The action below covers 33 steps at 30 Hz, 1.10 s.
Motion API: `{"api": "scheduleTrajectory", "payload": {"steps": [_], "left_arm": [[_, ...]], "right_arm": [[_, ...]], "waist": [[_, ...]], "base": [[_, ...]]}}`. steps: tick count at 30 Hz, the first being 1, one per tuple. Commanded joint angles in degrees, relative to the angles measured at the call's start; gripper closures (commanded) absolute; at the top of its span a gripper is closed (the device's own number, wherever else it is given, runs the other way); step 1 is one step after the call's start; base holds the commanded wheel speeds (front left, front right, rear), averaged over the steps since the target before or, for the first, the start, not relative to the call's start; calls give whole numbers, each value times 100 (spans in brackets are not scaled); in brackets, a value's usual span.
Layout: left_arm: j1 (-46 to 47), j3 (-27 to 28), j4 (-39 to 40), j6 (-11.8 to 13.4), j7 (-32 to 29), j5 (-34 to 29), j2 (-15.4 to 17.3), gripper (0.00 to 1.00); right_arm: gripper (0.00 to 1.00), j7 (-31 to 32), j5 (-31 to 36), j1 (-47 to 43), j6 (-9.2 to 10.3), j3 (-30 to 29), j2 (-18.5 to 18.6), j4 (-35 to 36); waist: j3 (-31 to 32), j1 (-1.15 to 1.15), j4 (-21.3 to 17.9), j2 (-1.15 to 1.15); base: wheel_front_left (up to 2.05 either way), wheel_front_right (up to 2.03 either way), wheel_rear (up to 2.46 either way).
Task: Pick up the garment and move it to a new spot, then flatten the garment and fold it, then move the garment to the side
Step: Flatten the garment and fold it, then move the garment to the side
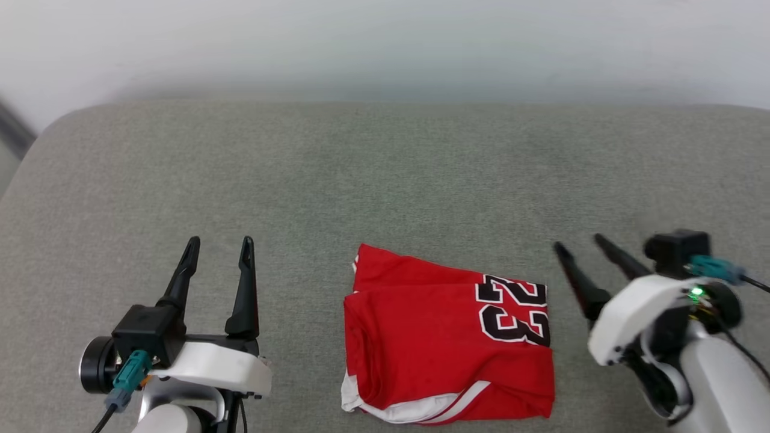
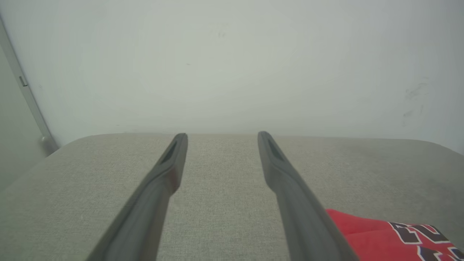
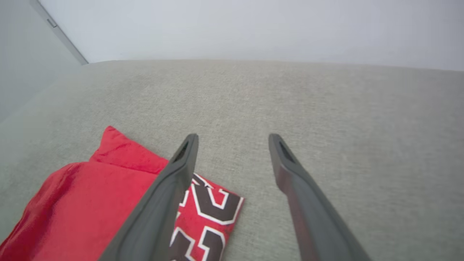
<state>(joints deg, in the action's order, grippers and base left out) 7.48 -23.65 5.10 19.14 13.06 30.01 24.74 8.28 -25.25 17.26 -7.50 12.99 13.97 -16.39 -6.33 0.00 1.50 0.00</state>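
The garment (image 1: 445,337) lies folded into a compact red rectangle near the front middle of the grey cushion, dark white-outlined "23" on its right side and white striped trim along its front edge. It also shows at the lower right of the left wrist view (image 2: 384,235) and the lower left of the right wrist view (image 3: 90,203). My left gripper (image 1: 219,248) stands open to the garment's left, apart from it. On the other side my right gripper (image 1: 580,243) is open with nothing between its fingers, raised just off the garment's right edge.
The grey fabric cushion (image 1: 385,180) stretches wide behind and to both sides of the garment. A pale wall (image 1: 385,42) runs along its back edge. The cushion's rounded corner is at the far left (image 1: 60,126).
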Motion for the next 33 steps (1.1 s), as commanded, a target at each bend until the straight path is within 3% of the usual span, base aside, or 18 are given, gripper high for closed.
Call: {"api": "scheduleTrajectory", "payload": {"steps": [1, 5, 9, 17, 24, 33], "left_arm": [[-64, 38, -32, 9, 36, 16, 9, 0], [-142, 108, -124, 13, 80, 63, -4, 0], [-285, 183, -249, -16, 130, 97, -12, 0], [-648, 251, -338, -16, 183, -23, 39, 0], [-857, 215, -349, -37, 201, -52, 7, 0], [-814, 236, -332, -38, 206, -22, -25, 0]], "right_arm": [[0, -88, 185, -180, 1, -210, -75, 192], [0, -390, 673, -678, 2, -1002, -303, 959], [0, -772, 891, -1101, 2, -1391, -549, 1639], [0, -972, 1102, -1732, 2, -1448, -780, 2187], [0, -705, 1381, -2255, 2, -1425, -896, 2628], [0, -532, 1499, -2277, 2, -1397, -976, 2921]], "waist": [[60, 0, -87, 0], [118, 0, -206, 0], [232, 0, -313, 0], [478, 0, -432, 0], [639, 0, -449, 0], [581, 0, -499, 0]], "base": [[0, 0, 0], [0, 0, 0], [0, 0, 0], [0, 0, 0], [0, 0, 0], [0, 0, 0]]}}
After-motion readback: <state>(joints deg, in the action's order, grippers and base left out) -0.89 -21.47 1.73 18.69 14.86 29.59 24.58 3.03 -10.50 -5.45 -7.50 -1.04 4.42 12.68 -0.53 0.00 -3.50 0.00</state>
